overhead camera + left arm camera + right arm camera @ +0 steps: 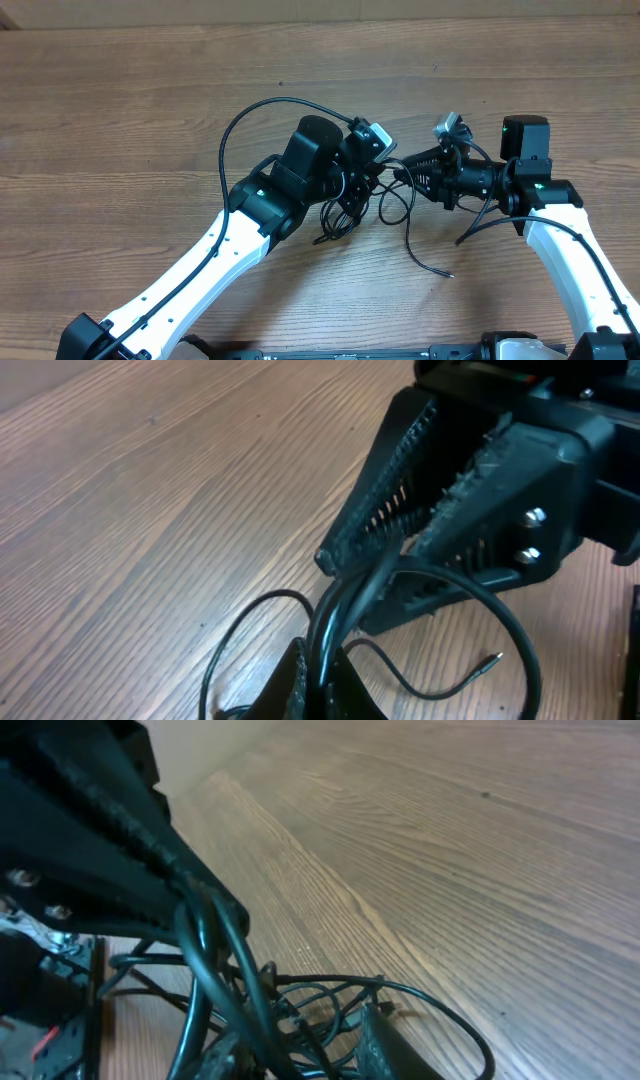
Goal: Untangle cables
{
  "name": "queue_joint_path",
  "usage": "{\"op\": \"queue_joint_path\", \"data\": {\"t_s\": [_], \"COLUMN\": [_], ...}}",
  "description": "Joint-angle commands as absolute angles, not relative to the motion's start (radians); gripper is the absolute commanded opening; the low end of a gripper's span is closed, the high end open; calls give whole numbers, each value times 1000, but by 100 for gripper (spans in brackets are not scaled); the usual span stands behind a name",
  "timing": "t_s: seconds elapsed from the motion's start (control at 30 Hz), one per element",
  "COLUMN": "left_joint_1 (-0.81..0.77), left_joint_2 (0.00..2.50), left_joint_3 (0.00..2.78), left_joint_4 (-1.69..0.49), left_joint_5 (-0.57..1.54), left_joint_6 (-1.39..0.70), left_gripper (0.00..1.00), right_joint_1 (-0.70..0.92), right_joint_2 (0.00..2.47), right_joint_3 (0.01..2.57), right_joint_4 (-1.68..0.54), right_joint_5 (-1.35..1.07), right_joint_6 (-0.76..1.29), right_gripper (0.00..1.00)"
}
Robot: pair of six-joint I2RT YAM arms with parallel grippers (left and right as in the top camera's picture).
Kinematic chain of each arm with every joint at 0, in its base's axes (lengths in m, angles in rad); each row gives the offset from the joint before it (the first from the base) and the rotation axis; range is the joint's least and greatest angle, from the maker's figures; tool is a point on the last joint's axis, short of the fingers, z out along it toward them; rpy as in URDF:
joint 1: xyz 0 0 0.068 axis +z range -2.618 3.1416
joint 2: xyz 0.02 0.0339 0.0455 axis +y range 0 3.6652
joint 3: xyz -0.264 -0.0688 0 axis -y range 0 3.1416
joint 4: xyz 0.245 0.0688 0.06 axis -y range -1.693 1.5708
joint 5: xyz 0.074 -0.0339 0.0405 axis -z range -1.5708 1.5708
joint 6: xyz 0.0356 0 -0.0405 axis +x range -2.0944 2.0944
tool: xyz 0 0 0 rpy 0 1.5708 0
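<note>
From overhead, two arms meet at the middle of the table (120, 120). The left gripper (362, 178) reaches in from 8 o'clock and the right gripper (405, 172) from 4 o'clock, their tips almost touching. The cables (340, 215) hang in a small black tangle just toward 6 o'clock of that meeting point. One loose end (448, 272) trails off toward 5 o'clock. The strands overlap too much to count.

Both wrist views show the grips closely. The left gripper's own fingers (295, 685), at 6 o'clock in the left wrist view, are clenched on a bundle of strands rising out of them. The right gripper's two ribbed fingers (385, 470) narrow to a slim V with one strand running between them. Whether it is pinched cannot be told.

The right wrist view adds several loops hanging in the air beneath both grippers.
</note>
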State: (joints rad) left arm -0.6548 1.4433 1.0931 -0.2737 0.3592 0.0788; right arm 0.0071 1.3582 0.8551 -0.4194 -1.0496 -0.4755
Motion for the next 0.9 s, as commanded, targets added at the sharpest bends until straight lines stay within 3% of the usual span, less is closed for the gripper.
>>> {"op": "queue_joint_path", "data": {"t_s": [0.0,0.2,0.5,0.63,0.87], "left_joint_1": [-662,-661,-661,-661,-661], "left_joint_2": [1446,1446,1446,1446,1446], "left_joint_3": [1108,1108,1108,1108,1108], "left_joint_4": [-278,-310,-334,-340,-341], "left_joint_5": [385,382,348,348,349], "left_joint_6": [91,102,101,101,101], "left_gripper": [4,4,4,4,4], "right_joint_1": [11,11,11,11,11], "right_joint_2": [1346,1346,1346,1346,1346], "right_joint_3": [878,878,878,878,878], "right_joint_4": [-412,-403,-374,-367,-368], "right_joint_5": [-1113,-1128,-1128,-1127,-1058], "right_joint_6": [-500,-499,-499,-499,-498], "right_gripper": [32,54,58,67,67]}}
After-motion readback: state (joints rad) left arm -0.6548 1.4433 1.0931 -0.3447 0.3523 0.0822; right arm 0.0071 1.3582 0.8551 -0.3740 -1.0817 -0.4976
